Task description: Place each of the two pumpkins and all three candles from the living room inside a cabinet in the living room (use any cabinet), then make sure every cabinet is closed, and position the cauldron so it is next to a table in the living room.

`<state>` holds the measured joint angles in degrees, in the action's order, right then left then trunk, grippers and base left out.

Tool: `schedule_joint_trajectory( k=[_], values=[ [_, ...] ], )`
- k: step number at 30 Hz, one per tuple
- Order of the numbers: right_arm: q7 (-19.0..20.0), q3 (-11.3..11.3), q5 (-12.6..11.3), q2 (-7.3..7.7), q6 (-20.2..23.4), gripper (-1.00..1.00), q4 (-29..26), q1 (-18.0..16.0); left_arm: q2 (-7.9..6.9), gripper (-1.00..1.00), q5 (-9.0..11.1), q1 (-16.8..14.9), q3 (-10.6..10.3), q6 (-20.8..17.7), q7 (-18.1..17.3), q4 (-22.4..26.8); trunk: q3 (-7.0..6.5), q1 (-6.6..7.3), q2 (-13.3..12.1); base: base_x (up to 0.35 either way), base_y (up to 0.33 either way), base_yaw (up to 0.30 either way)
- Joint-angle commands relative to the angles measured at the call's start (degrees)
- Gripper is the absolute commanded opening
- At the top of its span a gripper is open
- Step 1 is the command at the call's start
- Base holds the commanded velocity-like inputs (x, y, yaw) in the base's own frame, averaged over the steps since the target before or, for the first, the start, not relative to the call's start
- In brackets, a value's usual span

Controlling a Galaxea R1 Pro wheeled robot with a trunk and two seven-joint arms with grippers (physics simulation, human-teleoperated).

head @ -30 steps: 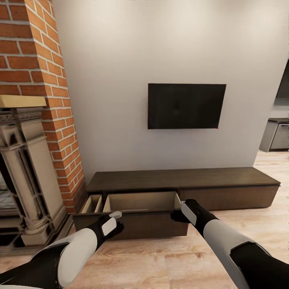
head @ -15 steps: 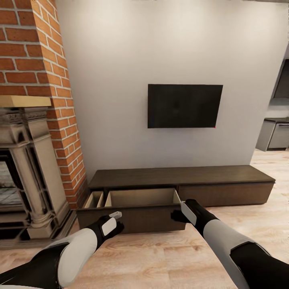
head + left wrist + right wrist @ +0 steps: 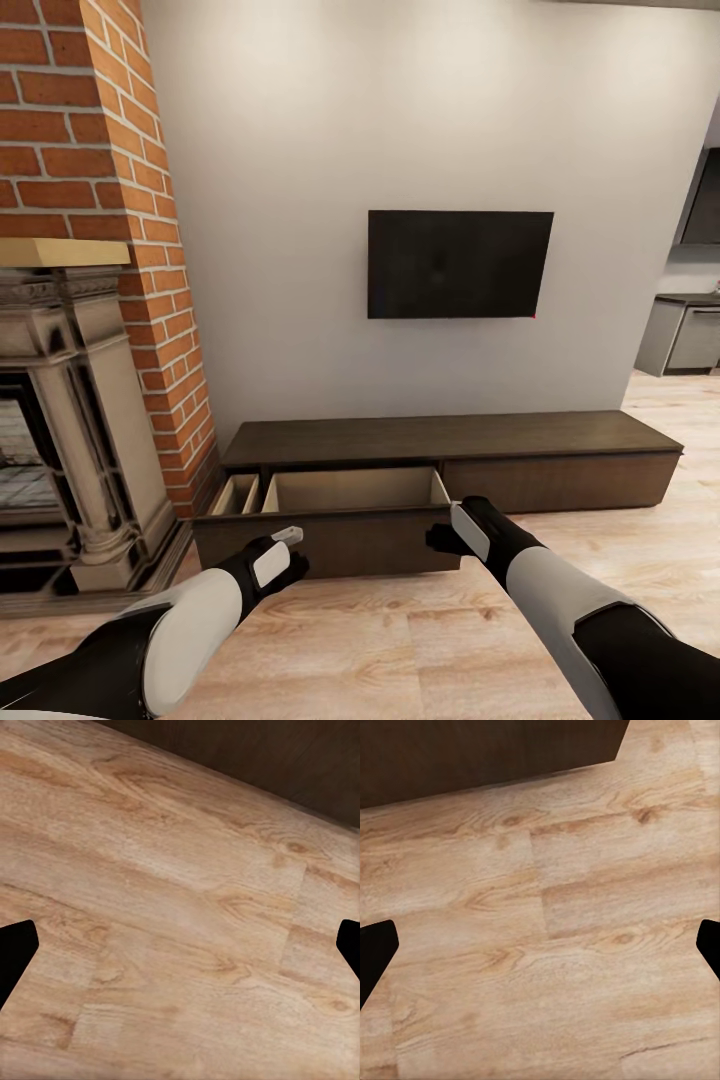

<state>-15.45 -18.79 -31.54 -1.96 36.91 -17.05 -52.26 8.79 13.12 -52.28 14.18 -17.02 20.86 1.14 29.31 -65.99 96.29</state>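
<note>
Head view first: cabinet [image 3: 450, 470] sits low against the wall just past both grippers, drawer [image 3: 340, 505] pulled out, looks empty from here. Left gripper [image 3: 285, 545] and right gripper [image 3: 445, 530] hang just short of its front. Left wrist: fingertips [image 3: 15, 952] spread wide over floor [image 3: 172, 937], nothing held. Right wrist: same, wide apart, cabinet front just ahead
</note>
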Motion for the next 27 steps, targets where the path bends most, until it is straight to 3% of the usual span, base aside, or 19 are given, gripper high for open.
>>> schedule_joint_trajectory(
  k=[1, 26, 27],
  values=[
    [-0.5, -0.4, -0.6, 0.03, 0.2, 1.00, -0.1, 0.0, 0.02, 1.00, 0.6, 0.0, -0.1, -0.2, 0.3, 0.1, 0.07, 0.00, 0.0, -0.002, 0.000, 0.000],
    [-0.5, -0.4, -0.6, 0.03, 0.1, 1.00, 0.2, 0.0, 0.34, 1.00, 0.6, 0.0, 0.0, -0.2, -0.9, 0.2, 0.07, 0.00, 0.0, 0.000, 0.000, 0.000],
    [-0.5, -0.5, -0.6, -0.17, -3.3, 1.00, 1.7, 0.0, 0.65, 1.00, 0.6, 0.0, 0.0, -0.2, -2.4, 0.2, 0.07, 0.00, 0.0, 0.000, 0.000, 0.000]
  ],
)
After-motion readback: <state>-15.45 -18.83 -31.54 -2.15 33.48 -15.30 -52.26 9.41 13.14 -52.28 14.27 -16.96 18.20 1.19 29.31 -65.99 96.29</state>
